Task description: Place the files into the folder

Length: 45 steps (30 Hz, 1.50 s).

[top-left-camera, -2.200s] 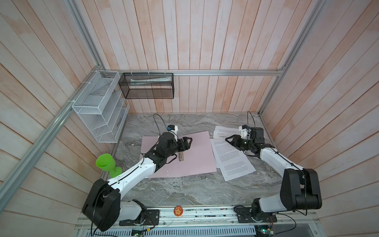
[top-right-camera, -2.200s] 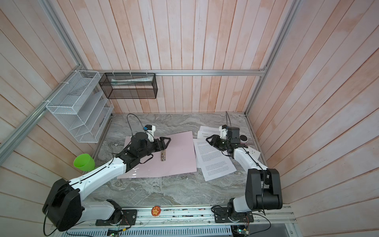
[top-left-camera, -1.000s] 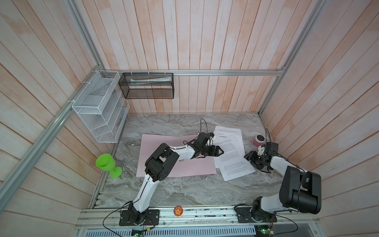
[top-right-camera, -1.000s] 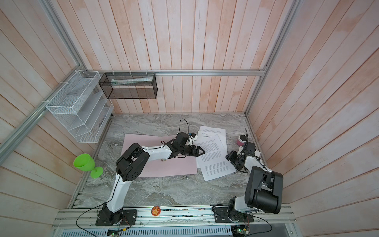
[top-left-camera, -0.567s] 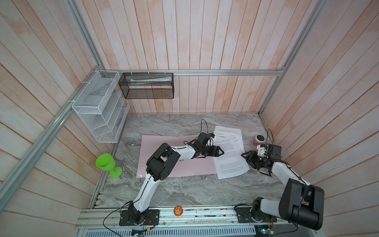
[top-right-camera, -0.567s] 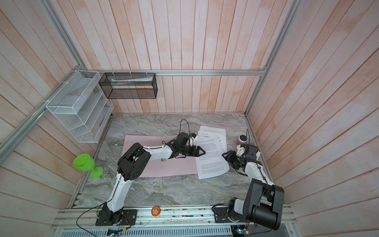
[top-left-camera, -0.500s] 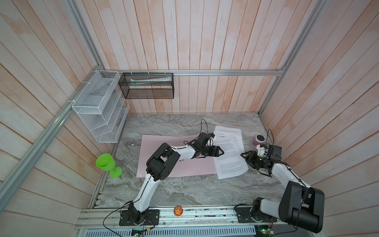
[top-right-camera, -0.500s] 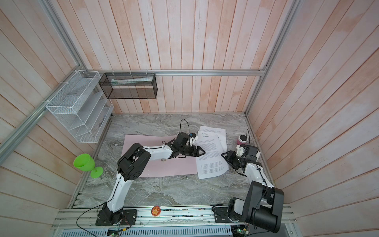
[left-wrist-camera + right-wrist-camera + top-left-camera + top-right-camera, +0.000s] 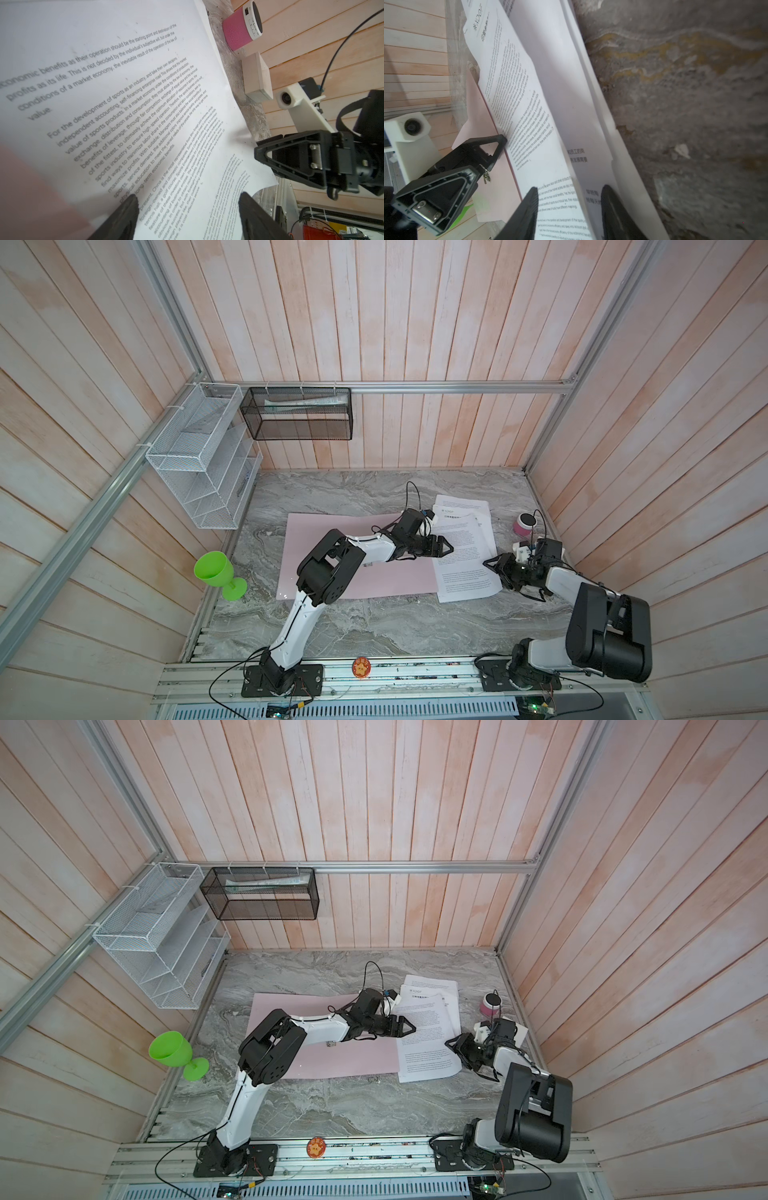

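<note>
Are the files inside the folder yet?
Out: the files lie fanned on the table, beside the spread-open folder.

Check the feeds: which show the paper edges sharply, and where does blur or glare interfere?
Left wrist view: the files read sharp mid-frame, but the nearest lines and the folder corner smear out of focus. Right wrist view: print clearer mid-sheet, but the nearest print, near sheet edges and close table soft. In both top views: even light, no hard glare, print too small to read.

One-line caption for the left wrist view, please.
Open left gripper over the printed files, right gripper at their edge, pink speaker beyond.
</note>
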Available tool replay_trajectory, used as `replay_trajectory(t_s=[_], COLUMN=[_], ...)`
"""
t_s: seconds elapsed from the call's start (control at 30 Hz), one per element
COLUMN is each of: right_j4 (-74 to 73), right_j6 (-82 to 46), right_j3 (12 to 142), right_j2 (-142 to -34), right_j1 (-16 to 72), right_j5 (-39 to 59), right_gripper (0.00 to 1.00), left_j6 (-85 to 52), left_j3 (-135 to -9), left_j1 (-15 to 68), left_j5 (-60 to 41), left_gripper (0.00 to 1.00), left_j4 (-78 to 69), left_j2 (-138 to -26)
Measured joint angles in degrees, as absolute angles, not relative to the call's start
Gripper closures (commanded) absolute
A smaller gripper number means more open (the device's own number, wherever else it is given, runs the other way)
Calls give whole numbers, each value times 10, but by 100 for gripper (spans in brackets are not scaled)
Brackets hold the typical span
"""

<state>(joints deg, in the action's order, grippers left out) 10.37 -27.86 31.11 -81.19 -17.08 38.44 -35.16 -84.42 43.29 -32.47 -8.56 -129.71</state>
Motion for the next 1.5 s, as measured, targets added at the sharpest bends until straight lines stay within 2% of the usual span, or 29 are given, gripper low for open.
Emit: replay_trajectory(t_s=[0.17, 0.4, 0.47, 0.7, 0.97, 1.3, 1.5], right_j4=[89, 57, 52, 4, -185, -352, -357], right_j6=[-279, -281, -282, -320, -497, -659, -700], right_j3=[311, 312, 312, 302, 233, 236, 312], right_j2=[-821, -840, -846, -843, -778, -664, -613], right_j1=[-171, -171, -171, -171, -171, -171, -147], right_j5=[393, 442, 454, 507, 601, 612, 575], right_gripper=[67, 95, 100, 100, 100, 100, 100], left_j6=[-351, -351, -351, -353, -375, -423, -439], left_j3=[-844, -844, -844, -844, -844, -828, -723], left_j1=[431, 429, 428, 419, 397, 368, 334], left_j5=[-328, -333, -333, -343, -372, -392, -378], left_gripper=[23, 23, 23, 24, 24, 24, 24], left_j4=[-86, -93, -93, -92, -74, -86, -93], left_j2=[-1299, -1301, -1301, -1301, -1270, -1132, -1004])
